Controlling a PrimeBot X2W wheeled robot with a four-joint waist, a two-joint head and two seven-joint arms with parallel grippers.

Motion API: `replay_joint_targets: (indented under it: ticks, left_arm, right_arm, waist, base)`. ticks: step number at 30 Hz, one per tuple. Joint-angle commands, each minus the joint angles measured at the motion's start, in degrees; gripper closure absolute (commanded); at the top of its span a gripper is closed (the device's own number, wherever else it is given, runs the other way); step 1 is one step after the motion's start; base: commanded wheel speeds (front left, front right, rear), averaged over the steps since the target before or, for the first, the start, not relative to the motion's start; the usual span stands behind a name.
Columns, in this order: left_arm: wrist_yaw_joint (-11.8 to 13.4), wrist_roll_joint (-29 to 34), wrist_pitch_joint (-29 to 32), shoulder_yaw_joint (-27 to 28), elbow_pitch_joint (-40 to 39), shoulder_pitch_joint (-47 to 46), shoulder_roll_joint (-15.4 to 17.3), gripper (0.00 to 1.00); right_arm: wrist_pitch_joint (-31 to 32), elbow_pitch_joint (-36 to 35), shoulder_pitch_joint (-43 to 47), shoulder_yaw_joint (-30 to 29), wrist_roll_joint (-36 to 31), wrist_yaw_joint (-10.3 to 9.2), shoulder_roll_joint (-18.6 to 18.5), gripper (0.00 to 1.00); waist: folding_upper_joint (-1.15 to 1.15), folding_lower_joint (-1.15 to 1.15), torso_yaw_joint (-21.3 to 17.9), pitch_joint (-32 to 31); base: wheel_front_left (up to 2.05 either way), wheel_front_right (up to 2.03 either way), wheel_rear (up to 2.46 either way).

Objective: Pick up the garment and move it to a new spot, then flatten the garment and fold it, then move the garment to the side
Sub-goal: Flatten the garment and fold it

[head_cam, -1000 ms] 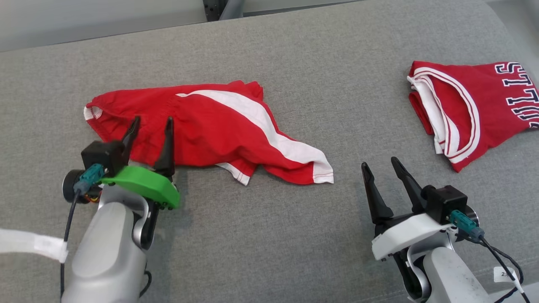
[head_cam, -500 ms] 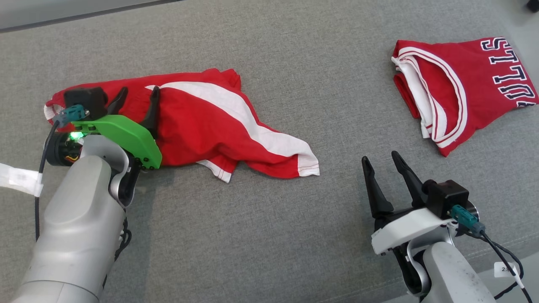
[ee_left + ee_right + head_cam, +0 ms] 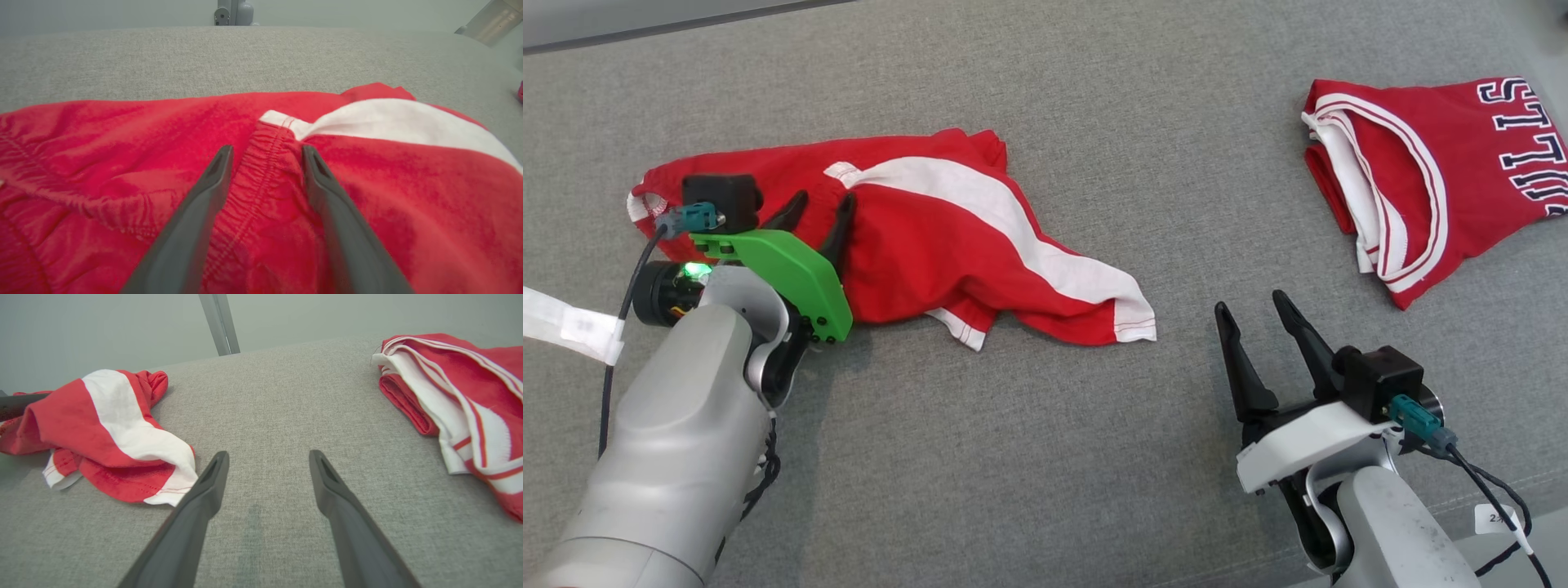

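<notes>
Since 1 s ago the left hand [image 3: 821, 208] has gone forward from the near edge of the garment [image 3: 931, 245] to over its waistband end, and its 2 fingers now stand a bit closer together; the head view also shifted, but the cloth itself also moved a little, bunching up at the waistband. The left hand is still released: in the left wrist view the fingers straddle the gathered elastic waistband [image 3: 265, 179] with a clear gap, nothing pinched, and I can't tell if the tips touch the fabric. The garment, red shorts with 1 white side stripe, lies crumpled on the grey bench [image 3: 1054, 449], left of centre. The right hand [image 3: 1251, 305] is unchanged, low right, fingers spread wide, grasping nothing, above bare bench near the shorts' leg hem. A folded red jersey [image 3: 1421, 180] sits far right, well apart from the shorts.
</notes>
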Motion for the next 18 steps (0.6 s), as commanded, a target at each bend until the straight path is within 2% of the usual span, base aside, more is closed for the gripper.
replay_joint_targets:
  ticks: [1,3,4,5,11,18]
  left_arm:
    - [0.03,-0.36,-0.79,-1.22,-0.06,-0.89,0.88,0.56]
    - [0.03,-0.99,-1.69,-2.56,-0.11,-0.95,1.02,0.86]
    - [0.03,-1.39,-2.25,-2.96,-0.17,-1.03,1.14,0.91]
    - [0.03,-1.75,-2.73,-3.42,-0.06,-1.05,1.23,1.0]
    - [0.03,-3.23,-3.98,-6.89,0.76,-0.72,1.62,1.0]
    - [0.03,-3.62,-10.36,-7.37,0.77,0.01,1.1,1.0]
  right_arm:
    - [0.0,0.07,-0.75,-0.06,-0.34,-0.07,-0.18,0.0]
    - [0.0,0.11,-0.81,-0.11,-0.4,-0.07,-0.17,0.0]
    - [0.0,0.14,-0.82,-0.16,-0.35,-0.07,-0.17,0.0]
    - [0.0,0.19,-0.79,-0.24,-0.32,-0.07,-0.18,0.0]
    - [0.0,0.65,-0.19,-0.65,0.12,-0.07,-0.17,0.0]
    - [0.0,0.85,0.95,-1.46,0.21,-0.07,-0.18,0.0]
  waist:
    - [0.39,0.0,0.09,0.08]
    - [0.39,0.0,0.15,0.16]
    - [0.39,0.0,0.17,0.19]
    - [0.39,0.0,0.21,0.18]
    - [0.39,0.0,0.9,-0.17]
    - [0.39,0.0,3.06,-2.58]
  base:
    - [0.0,0.0,0.0]
    - [0.0,0.0,0.0]
    - [0.0,0.0,0.0]
    - [0.0,0.0,0.0]
    - [0.0,0.0,0.0]
    - [0.0,0.0,0.0]
